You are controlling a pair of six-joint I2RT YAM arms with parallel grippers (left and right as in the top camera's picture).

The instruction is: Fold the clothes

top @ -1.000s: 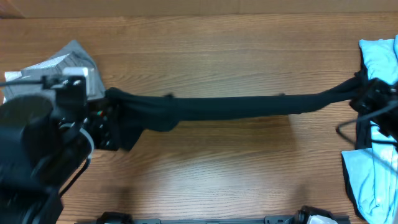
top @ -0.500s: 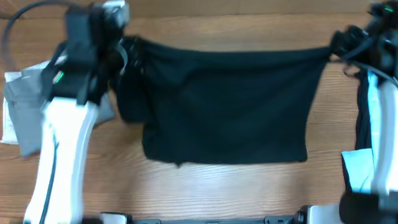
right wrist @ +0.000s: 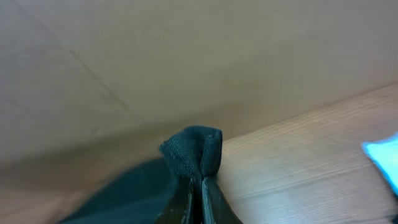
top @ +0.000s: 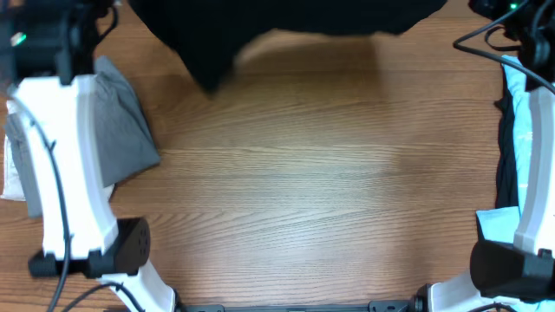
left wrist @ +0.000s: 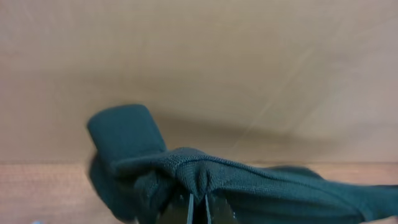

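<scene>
A black garment (top: 286, 17) hangs stretched across the far edge of the table, mostly beyond the top of the overhead view. My left gripper (left wrist: 198, 208) is shut on a bunched corner of the black garment (left wrist: 186, 168). My right gripper (right wrist: 196, 186) is shut on the other corner (right wrist: 196, 152). Both grippers are lifted at the far side, out of the overhead view; only the white arms (top: 61, 156) show there.
A grey garment (top: 121, 130) lies at the left. A light blue garment (top: 529, 130) with a dark one beside it lies along the right edge. The wooden table (top: 321, 191) spans the view. A beige wall shows behind in both wrist views.
Both grippers have lifted and moved toward the far edge, carrying the black garment up and back. It went from a stretched rope, to a spread hanging sheet, to mostly out of view.
</scene>
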